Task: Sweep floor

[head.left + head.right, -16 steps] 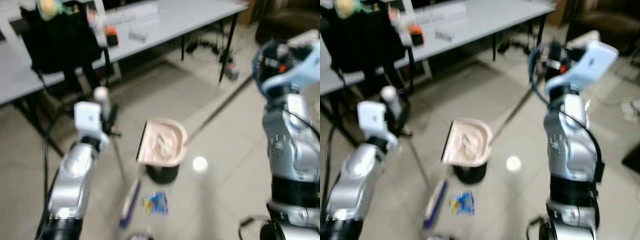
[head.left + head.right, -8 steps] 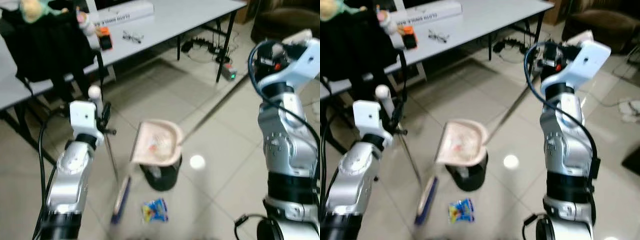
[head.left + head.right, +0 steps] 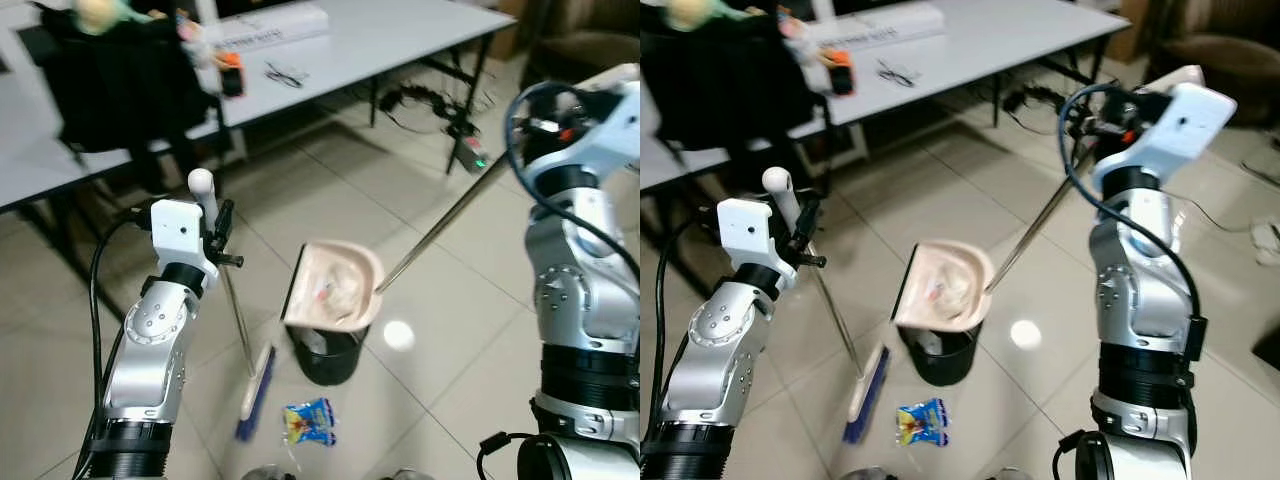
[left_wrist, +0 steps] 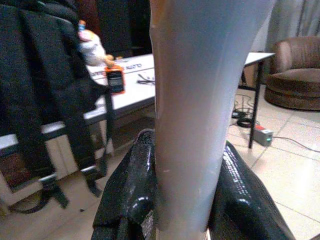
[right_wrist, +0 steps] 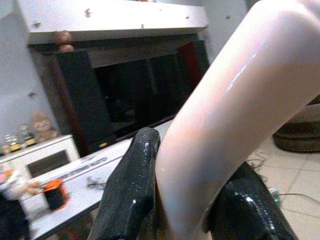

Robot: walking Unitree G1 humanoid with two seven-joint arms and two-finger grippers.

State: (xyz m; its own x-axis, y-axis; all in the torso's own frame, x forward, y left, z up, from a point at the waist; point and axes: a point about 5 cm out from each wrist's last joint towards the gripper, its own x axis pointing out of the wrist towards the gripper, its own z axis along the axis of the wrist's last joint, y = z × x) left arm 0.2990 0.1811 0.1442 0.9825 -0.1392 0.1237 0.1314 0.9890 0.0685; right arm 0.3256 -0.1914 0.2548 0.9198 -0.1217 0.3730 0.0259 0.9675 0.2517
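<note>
Bench (image 3: 380,40): far side, as before.
Dustpan (image 3: 335,287): litter inside, tipped over the bin (image 3: 328,352), as half a second ago; judged emptying.
Broom (image 3: 256,390): head on floor beside the wrapper (image 3: 309,421), not yet swept.
Left gripper (image 4: 182,195): clamped on broom handle.
Right gripper (image 5: 187,195): clamped on dustpan handle.
Wrist views show grips; eye views show litter.
</note>
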